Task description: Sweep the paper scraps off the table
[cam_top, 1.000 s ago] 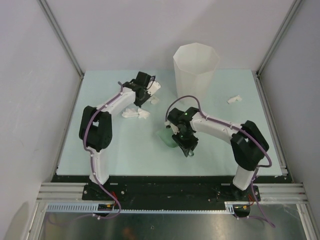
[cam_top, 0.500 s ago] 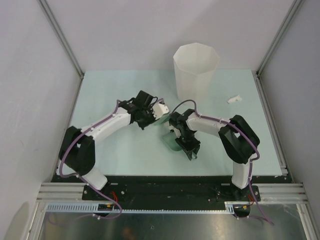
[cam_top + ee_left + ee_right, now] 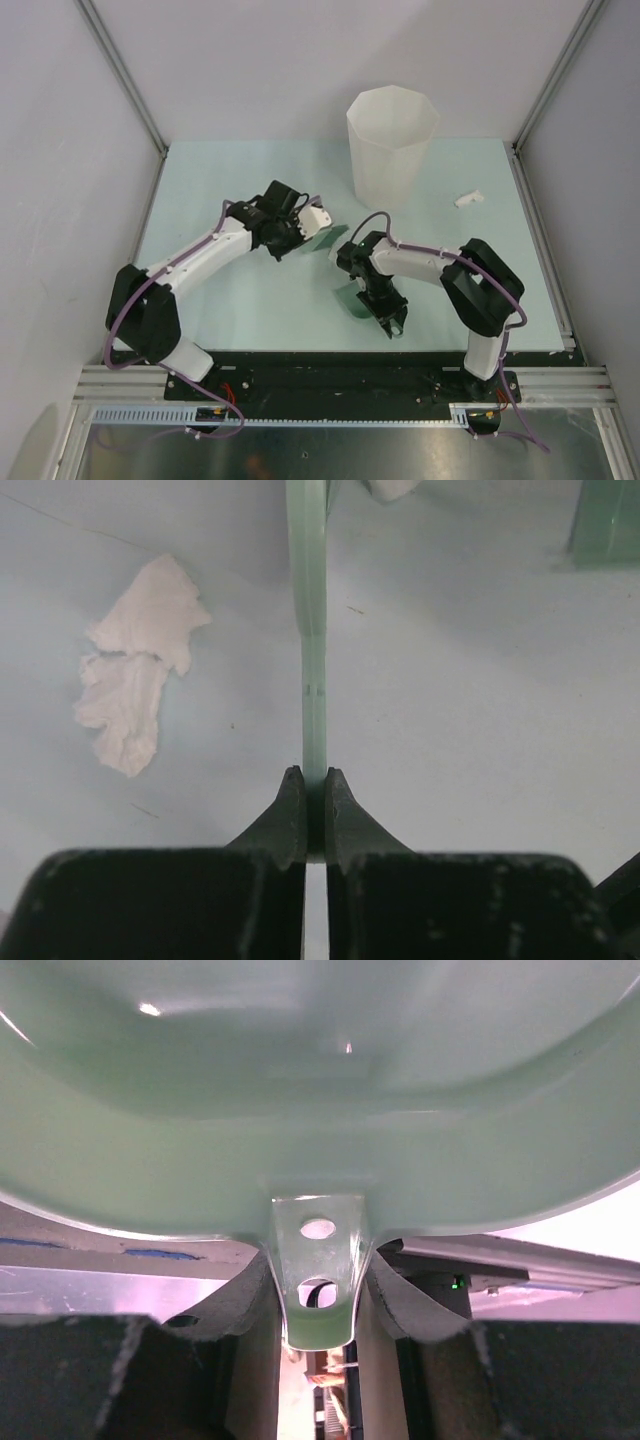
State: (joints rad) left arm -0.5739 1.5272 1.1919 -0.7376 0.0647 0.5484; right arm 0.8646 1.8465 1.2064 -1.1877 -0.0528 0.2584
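My left gripper (image 3: 303, 236) (image 3: 314, 780) is shut on a thin green sweeper blade (image 3: 323, 240) (image 3: 312, 600) held edge-on just over the table (image 3: 240, 290). One of the paper scraps (image 3: 135, 670) lies left of the blade, and another scrap (image 3: 395, 488) shows at the top edge. My right gripper (image 3: 378, 308) (image 3: 318, 1270) is shut on the handle tab of the green dustpan (image 3: 349, 298) (image 3: 320, 1110), tilted up near the table's front. A further scrap (image 3: 467, 198) lies far right. The scraps by the blade are hidden under my left arm in the top view.
A tall white faceted bin (image 3: 391, 145) stands at the back, right of centre. Grey walls and metal rails (image 3: 545, 240) edge the table. The two grippers are close together at the table's middle. A corner of the dustpan (image 3: 605, 525) shows in the left wrist view.
My left arm has swung from the back left toward the centre with the blade. My right gripper has carried the dustpan nearer the front edge.
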